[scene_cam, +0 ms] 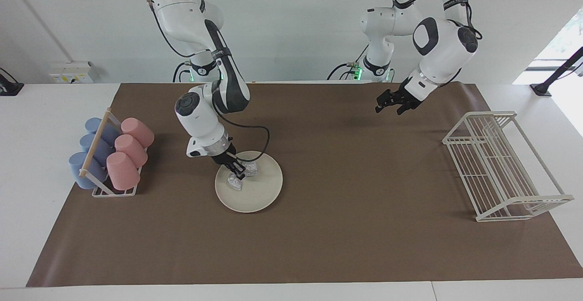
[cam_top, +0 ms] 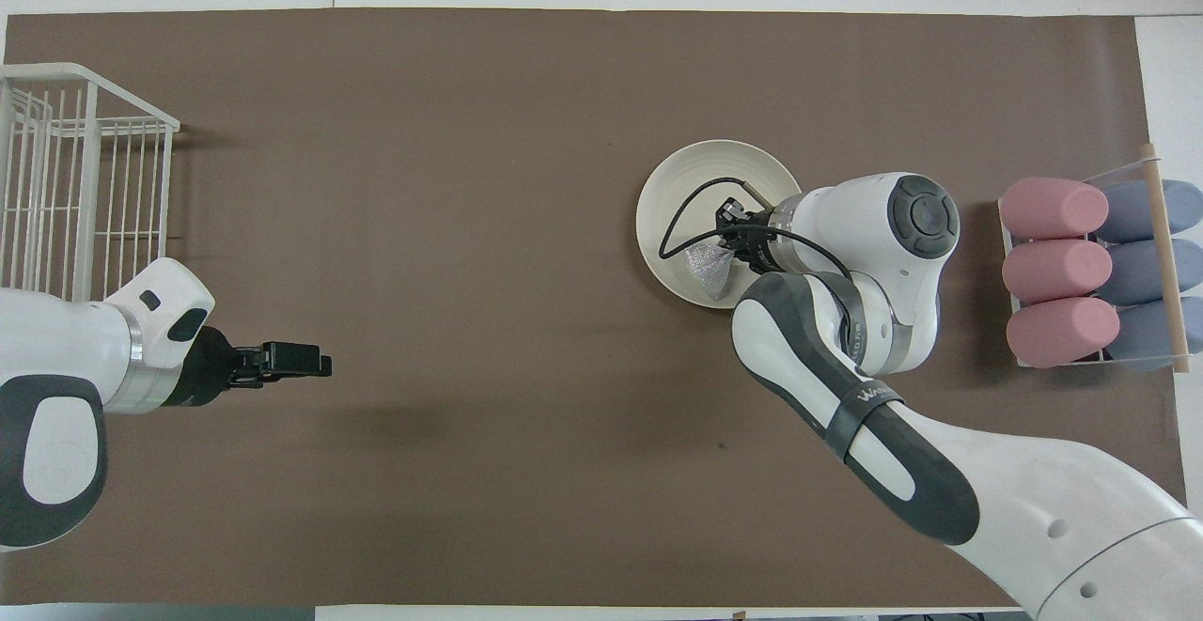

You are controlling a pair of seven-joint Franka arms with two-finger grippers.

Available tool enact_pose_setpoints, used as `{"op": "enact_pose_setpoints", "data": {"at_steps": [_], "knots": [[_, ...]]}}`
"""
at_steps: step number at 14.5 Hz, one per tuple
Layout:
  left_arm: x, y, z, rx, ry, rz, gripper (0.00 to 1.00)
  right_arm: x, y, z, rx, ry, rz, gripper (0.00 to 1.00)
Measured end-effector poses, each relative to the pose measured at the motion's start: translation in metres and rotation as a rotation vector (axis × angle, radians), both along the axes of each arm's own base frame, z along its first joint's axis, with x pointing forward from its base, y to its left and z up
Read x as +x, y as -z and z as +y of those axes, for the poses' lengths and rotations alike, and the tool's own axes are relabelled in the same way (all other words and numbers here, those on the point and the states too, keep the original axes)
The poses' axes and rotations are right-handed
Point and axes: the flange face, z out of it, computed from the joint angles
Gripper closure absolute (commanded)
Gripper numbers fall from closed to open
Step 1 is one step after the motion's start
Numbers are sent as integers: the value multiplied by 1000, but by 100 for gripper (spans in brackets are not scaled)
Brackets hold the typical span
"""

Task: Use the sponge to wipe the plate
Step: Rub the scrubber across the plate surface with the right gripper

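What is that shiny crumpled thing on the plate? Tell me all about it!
It is the sponge, a small, soft-looking, silvery-white pad, wrinkly and pinched in the middle like a bow tie. It lies on the cream-white plate, on the part of the plate nearer to the robots. The right gripper pinches its middle from above, pressing it onto the plate, so its two ends stick out on either side.

My right wrist covered part of the plate in the overhead view, and my right gripper hid the middle of the sponge. The wire rack ran off the picture's edge.
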Motion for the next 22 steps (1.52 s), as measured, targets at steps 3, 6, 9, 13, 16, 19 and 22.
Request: {"op": "enact_pose_setpoints", "data": {"at_steps": [3, 6, 9, 13, 16, 19, 22], "knots": [[5, -9, 0, -2, -2, -19, 0, -10, 0, 33, 14, 50, 9, 100], [8, -10, 10, -2, -25, -23, 0, -8, 1, 31, 14, 52, -5, 100], [8, -10, 15, -2, -36, -23, 0, 8, 1, -14, -6, -19, -47, 100], [9, -11, 16, -2, -38, -24, 0, 17, 3, -49, -23, -68, -74, 100], [10, -11, 16, -1, -42, -35, 0, 12, 2, -28, -14, -57, -64, 100], [11, -11, 16, 0, -43, -36, 0, -6, 2, 30, 12, 13, -39, 100], [11, -11, 16, 0, -42, -37, 0, -10, 3, 44, 19, 29, -42, 100]]}}
